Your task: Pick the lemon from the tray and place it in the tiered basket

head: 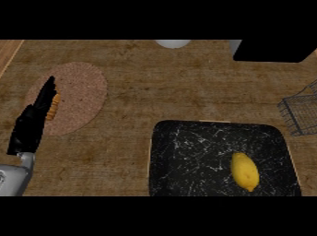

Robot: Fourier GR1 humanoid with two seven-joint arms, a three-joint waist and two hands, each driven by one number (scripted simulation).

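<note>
— Lemon?
— Lying on the black marbled tray, toward its right side, untouched.
— Basket?
— Wire tiered basket up and right of the tray.
— Hands?
— Left hand far left of the tray, fingers straight, over a round mat.

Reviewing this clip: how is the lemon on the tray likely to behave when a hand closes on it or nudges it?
The lemon is an elongated oval with tapered ends, so it would probably roll sideways if nudged. It lies loose on the flat black marbled tray, which looks smooth, so it may slide. It likely stays rigid when held.
</note>
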